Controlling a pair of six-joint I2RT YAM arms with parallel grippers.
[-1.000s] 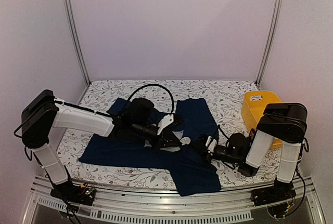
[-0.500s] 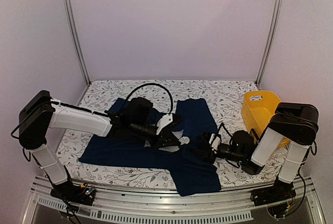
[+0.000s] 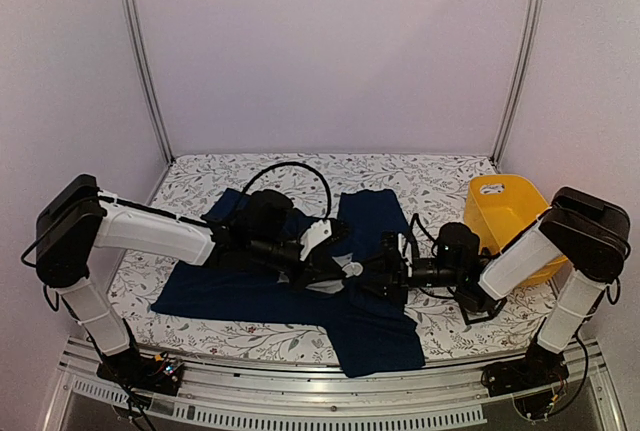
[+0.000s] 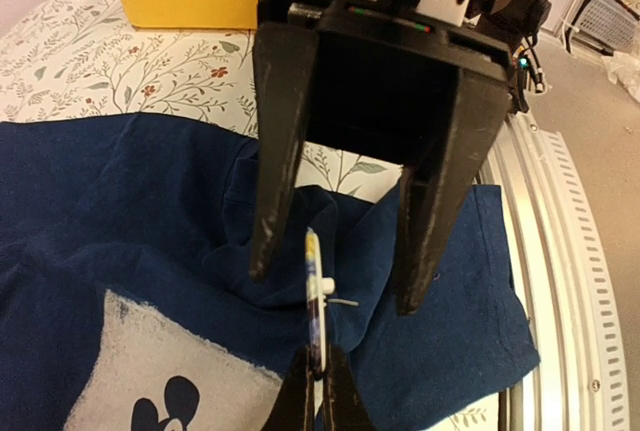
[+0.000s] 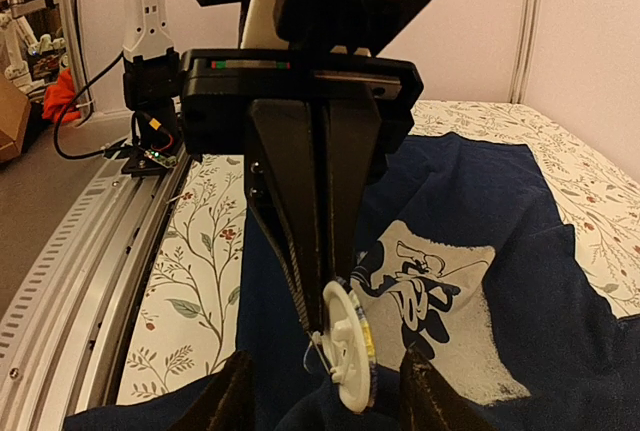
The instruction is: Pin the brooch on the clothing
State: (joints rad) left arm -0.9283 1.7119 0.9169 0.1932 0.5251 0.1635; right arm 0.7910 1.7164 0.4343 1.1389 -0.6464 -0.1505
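Observation:
The clothing (image 3: 250, 286), a navy T-shirt, lies rumpled across the floral table, its pale mouse print (image 5: 430, 291) beside the grippers. My left gripper (image 4: 320, 371) is shut on the upper edge of the brooch (image 4: 315, 296), a round disc with a white back (image 5: 350, 346) and a thin pin sticking out. It holds the brooch upright just above a raised fold of the shirt. My right gripper (image 5: 335, 396) faces it, open, one finger on each side of the brooch and touching neither face. In the top view both grippers meet over the shirt's middle (image 3: 365, 273).
A yellow bin (image 3: 505, 216) stands at the right, behind my right arm. A metal rail (image 3: 300, 406) runs along the table's near edge. Bare floral cover (image 3: 430, 181) shows behind the shirt, and a black cable (image 3: 300, 166) loops over my left wrist.
My right gripper has opened and reached left, so its fingers now straddle the brooch. My left gripper has kept the brooch nearly still.

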